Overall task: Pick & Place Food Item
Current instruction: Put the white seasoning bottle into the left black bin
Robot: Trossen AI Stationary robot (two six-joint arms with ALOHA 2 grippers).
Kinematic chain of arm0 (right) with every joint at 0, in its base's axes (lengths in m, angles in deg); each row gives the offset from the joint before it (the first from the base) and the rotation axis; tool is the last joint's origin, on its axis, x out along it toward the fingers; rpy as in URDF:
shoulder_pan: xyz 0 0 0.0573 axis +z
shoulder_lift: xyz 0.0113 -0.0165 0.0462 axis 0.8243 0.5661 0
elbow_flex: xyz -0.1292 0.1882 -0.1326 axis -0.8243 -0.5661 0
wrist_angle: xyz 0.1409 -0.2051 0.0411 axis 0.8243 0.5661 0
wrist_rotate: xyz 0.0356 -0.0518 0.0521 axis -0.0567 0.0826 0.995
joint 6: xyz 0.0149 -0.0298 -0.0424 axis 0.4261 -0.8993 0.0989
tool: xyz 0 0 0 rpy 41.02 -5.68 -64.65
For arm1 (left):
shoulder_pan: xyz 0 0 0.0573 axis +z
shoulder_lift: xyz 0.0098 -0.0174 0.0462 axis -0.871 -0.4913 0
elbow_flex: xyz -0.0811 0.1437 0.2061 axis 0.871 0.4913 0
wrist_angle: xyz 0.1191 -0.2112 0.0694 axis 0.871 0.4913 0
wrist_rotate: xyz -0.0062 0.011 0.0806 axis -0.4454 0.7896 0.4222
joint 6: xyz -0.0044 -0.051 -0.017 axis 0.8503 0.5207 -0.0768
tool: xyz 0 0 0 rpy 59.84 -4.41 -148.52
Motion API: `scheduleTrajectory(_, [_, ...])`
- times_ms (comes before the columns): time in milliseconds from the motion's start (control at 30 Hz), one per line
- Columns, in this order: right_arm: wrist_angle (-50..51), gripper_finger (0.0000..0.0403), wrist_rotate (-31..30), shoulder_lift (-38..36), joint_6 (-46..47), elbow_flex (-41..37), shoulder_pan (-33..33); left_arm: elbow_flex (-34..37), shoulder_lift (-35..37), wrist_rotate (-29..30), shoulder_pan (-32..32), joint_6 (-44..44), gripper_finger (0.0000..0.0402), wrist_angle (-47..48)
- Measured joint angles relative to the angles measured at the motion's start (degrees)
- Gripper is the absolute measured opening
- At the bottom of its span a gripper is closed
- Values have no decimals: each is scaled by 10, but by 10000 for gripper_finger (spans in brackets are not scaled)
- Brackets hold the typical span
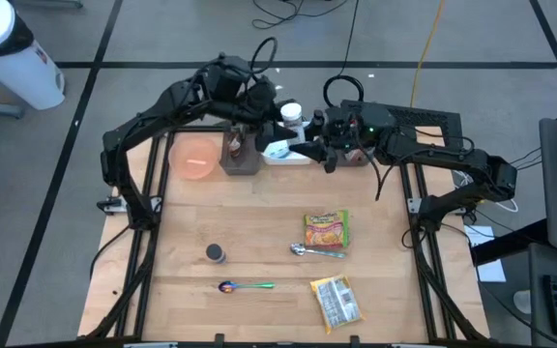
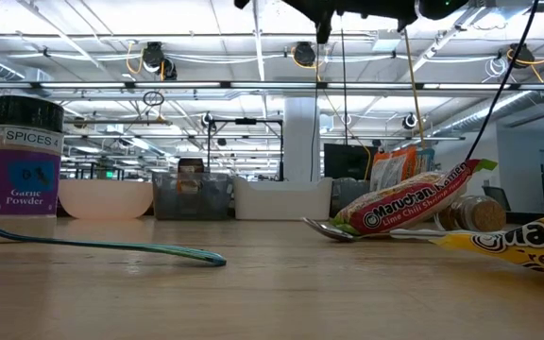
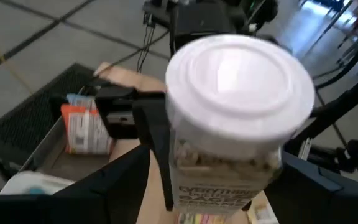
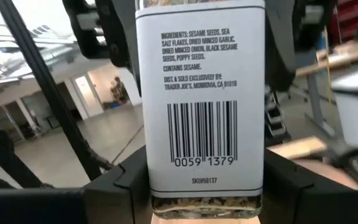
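Seasoning jar (image 4: 199,106): held aloft at the far centre, above the white bin (image 1: 280,152).
Right gripper (image 1: 303,136): pinching the jar's lower body.
Left gripper (image 1: 271,108): spread around its white lid (image 3: 239,73), probably not touching.
Handling: rigid, smooth, light; grip the flat sides.

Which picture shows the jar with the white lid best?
The right wrist view: the jar fills it, with label and barcode readable. The left wrist view shows its white lid from above. The high view shows only a small white lid between the arms. The low view doesn't show it.
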Motion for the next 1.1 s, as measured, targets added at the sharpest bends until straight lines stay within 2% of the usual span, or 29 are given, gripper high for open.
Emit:
scheduleTrajectory(267, [-77,189,-12,0,12,0,0,0,-3,0,-7,20,281,-104])
scheduleTrajectory(533, [-139,189,-29,0,14,0,0,0,-3,-2,-7,37,286,-143])
scheduleTrajectory(767, [-157,189,-39,0,12,0,0,0,-8,-20,-10,53,286,-174])
scheduleTrajectory(1100, [-159,189,-41,0,14,0,1,1,-32,-33,-16,73,259,-206])
